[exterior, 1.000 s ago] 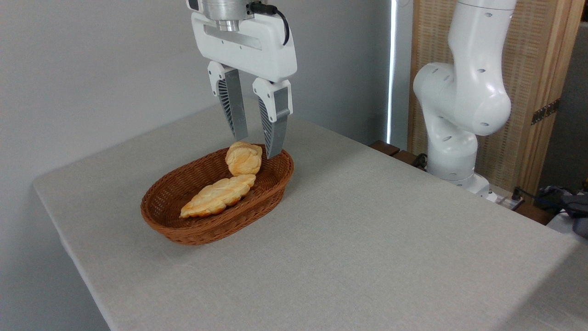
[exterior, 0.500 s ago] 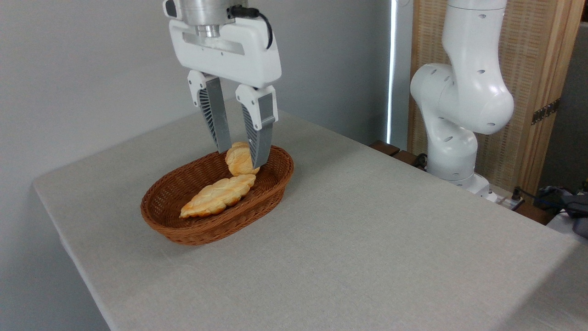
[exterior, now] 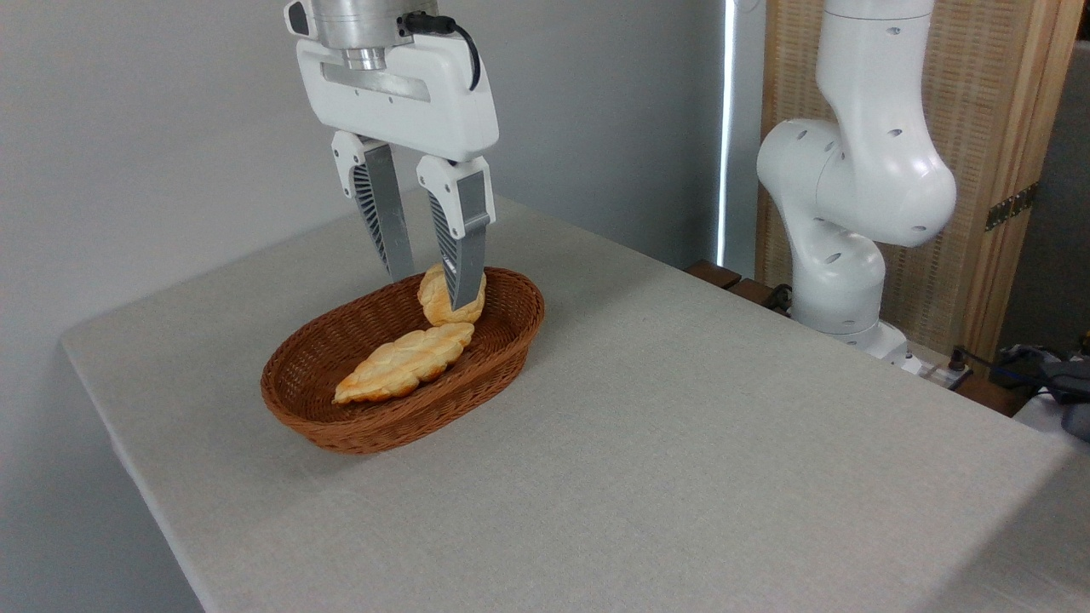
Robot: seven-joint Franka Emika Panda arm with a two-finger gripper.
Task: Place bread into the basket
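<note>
The bread, a small round golden bun, is sitting inside the basket at its far right end, leaning against the wicker wall and touching the tip of a long, pale braided loaf that is lying along the basket floor. The right finger of the claw is covering the middle of the bun, so its knotted top is only partly showing, and whether that finger is touching the crust is hard to make out. The claw is hanging above with its fingers spread and nothing between them; the left finger tip is ending just above the basket's far rim. The basket is resting on the grey cloth-covered worktop, whose near edge is cut off by the frame. The white arm base is standing at the far right, its top cut off. Compared with half a second ago, the claw is sitting further left, while bun, loaf and basket are lying where they were.
</note>
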